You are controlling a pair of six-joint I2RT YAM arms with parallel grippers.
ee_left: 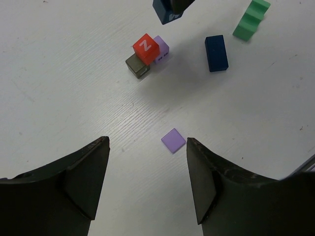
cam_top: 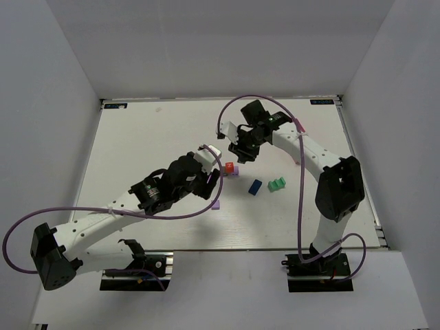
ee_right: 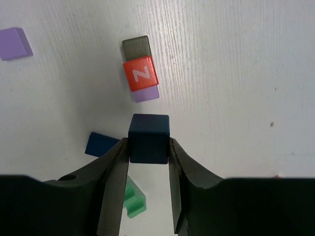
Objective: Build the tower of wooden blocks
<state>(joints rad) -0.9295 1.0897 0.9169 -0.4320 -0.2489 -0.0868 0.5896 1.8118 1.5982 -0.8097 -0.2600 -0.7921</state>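
The tower (cam_top: 230, 168) is a red block marked Z (ee_left: 145, 48) resting on a dark grey block (ee_left: 137, 66) and a lilac block (ee_left: 161, 48). My right gripper (ee_right: 148, 147) is shut on a dark blue cube (ee_right: 148, 136) and holds it in the air just beside the tower (ee_right: 140, 73). The cube also shows at the top edge of the left wrist view (ee_left: 165, 12). My left gripper (ee_left: 147, 147) is open and empty, hovering above a flat lilac block (ee_left: 173, 140) that lies on the table between and just beyond its fingertips.
A flat dark blue block (cam_top: 255, 187) and a green stepped block (cam_top: 276, 184) lie right of the tower. They also show in the left wrist view, the blue block (ee_left: 216, 53) and the green block (ee_left: 251, 19). The white table (cam_top: 151, 137) has walls around it.
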